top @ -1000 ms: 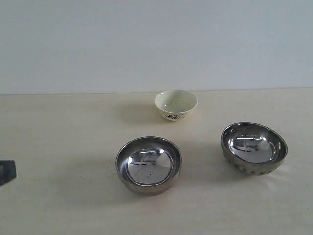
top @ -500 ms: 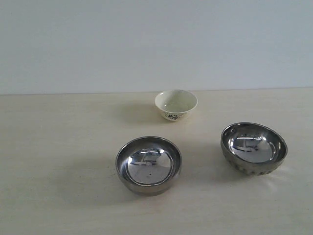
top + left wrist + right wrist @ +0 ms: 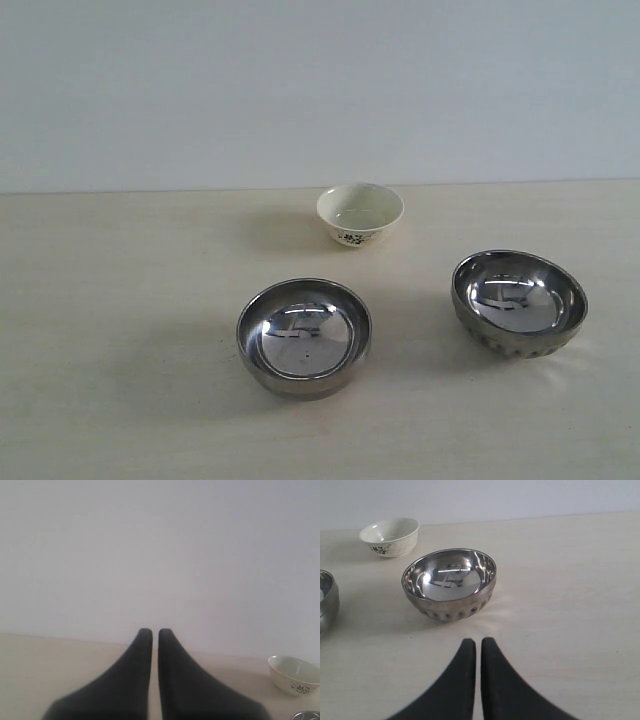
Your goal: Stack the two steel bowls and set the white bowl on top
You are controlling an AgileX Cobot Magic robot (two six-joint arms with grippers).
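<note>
Two steel bowls stand apart on the table: a smooth-sided one (image 3: pixel 304 338) at the centre front and a ribbed one (image 3: pixel 519 303) to its right. The white bowl (image 3: pixel 360 213) with a dark floral pattern stands behind them, near the wall. No arm shows in the exterior view. My right gripper (image 3: pixel 476 642) is shut and empty, a short way in front of the ribbed bowl (image 3: pixel 449 584); the white bowl (image 3: pixel 390 537) and an edge of the smooth bowl (image 3: pixel 327 602) show too. My left gripper (image 3: pixel 151 632) is shut and empty, with the white bowl (image 3: pixel 295 674) off to one side.
The pale wooden table (image 3: pixel 120 330) ends at a plain light wall (image 3: pixel 300 90) behind the bowls. Nothing else stands on it.
A dark part of the left arm seen at the exterior view's left edge one second ago has left the picture. The three bowls have not moved.
</note>
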